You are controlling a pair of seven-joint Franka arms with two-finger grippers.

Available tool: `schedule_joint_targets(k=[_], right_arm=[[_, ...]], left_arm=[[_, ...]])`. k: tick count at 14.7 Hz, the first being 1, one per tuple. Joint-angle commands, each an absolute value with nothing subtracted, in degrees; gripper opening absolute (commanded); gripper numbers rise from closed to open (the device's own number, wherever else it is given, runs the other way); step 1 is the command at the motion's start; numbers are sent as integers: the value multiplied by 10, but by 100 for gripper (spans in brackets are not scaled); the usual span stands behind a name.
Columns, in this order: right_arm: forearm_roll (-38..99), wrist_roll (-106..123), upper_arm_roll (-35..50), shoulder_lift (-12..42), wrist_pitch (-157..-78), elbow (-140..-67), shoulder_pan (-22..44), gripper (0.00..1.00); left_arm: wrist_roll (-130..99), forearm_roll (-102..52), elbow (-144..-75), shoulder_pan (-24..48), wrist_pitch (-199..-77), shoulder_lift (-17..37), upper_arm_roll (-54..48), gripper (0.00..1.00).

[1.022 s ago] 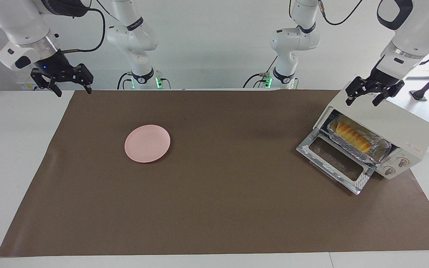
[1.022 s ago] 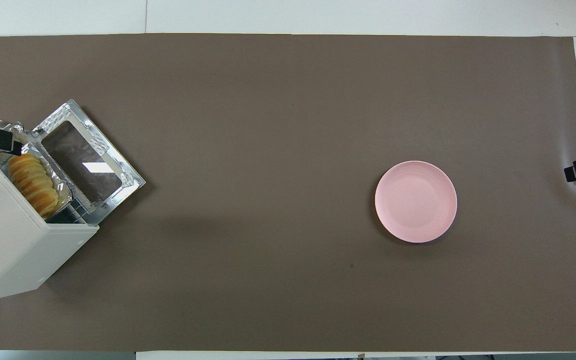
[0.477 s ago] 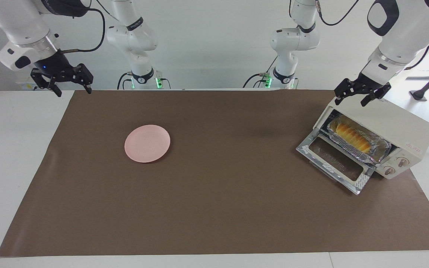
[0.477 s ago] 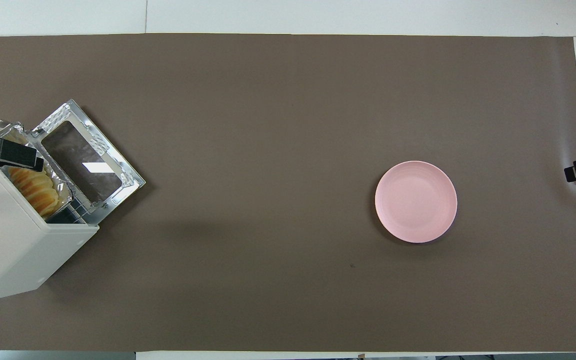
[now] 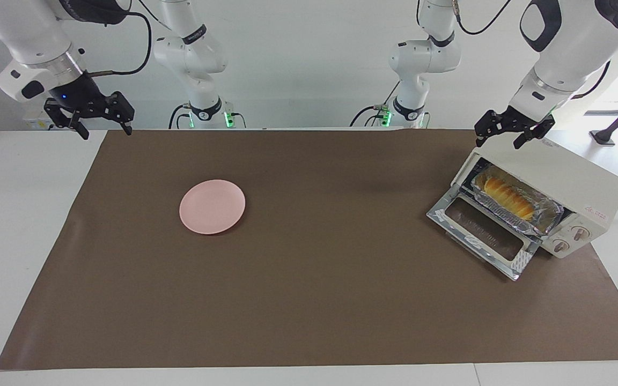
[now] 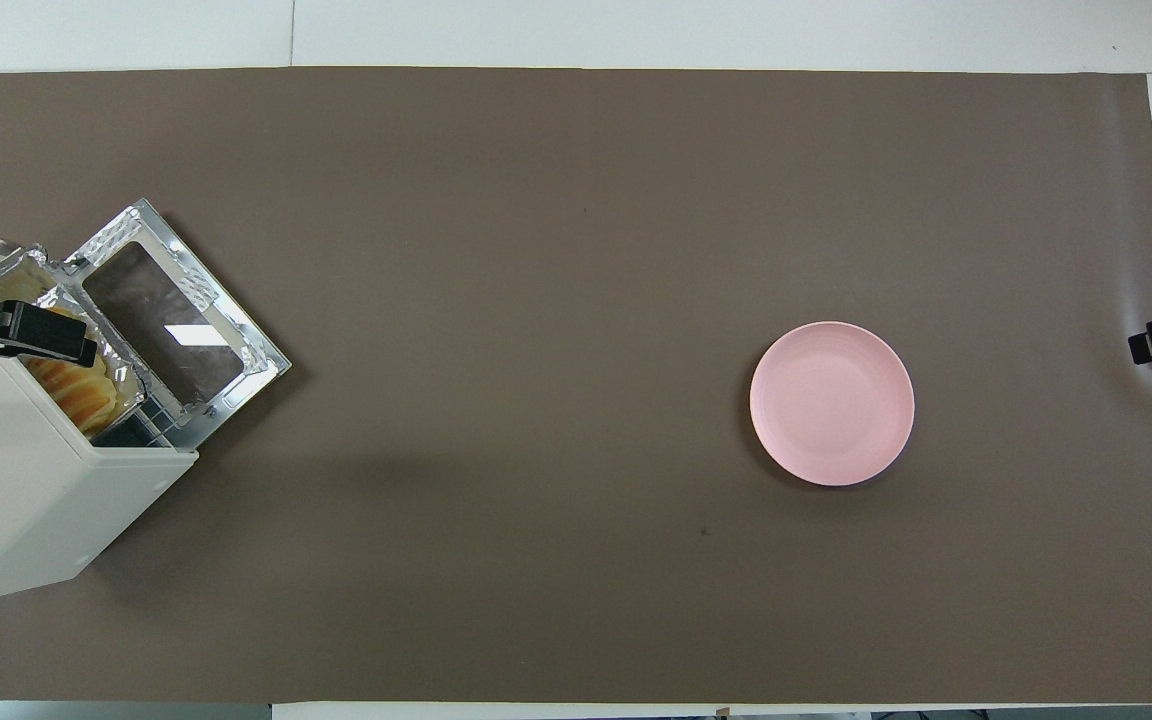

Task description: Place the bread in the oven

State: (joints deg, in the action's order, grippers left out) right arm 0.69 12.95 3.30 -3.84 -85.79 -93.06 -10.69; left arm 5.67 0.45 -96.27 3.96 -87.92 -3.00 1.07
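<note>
Left claw [image 5: 508,132] wide, empty, above oven [image 5: 572,185] top. Bread [image 5: 508,198] below it in foil tray [image 5: 547,217], long axis along opening; door [image 5: 483,234] down. Right claw [image 5: 90,115] wide, waiting.

Bright, even, from above. Sharp throughout. White glare patch on the oven [image 6: 26,500] door glass [image 6: 171,330]; soft faint shadows on the brown mat [image 5: 309,268] beside the oven and under the plate [image 6: 832,403].
</note>
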Motion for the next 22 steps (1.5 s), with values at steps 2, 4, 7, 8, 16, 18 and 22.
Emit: schedule_joint_targets(k=[2, 4, 7, 8, 16, 18, 22], right_arm=[[1, 142, 37, -48, -854, -939, -112, 100], [1, 142, 37, -48, -854, -939, -112, 100], [1, 142, 37, -48, -854, -939, -112, 100], [1, 142, 37, -48, -854, -939, -112, 100], [1, 142, 37, -48, -854, -939, -112, 100], [1, 142, 37, -48, -854, -939, -112, 100], [1, 142, 37, -48, -854, -939, -112, 100]], left_arm=[[51, 19, -981, 47, -886, -47, 11, 100], [49, 19, -981, 47, -892, -47, 11, 100], [49, 17, -980, 45, -892, -47, 11, 100], [50, 17, -979, 45, -892, -47, 11, 100], [47, 14, -977, 45, -933, -42, 11, 100], [34, 14, -975, 45, -933, -41, 11, 100], [32, 14, -976, 45, -928, -41, 11, 100]])
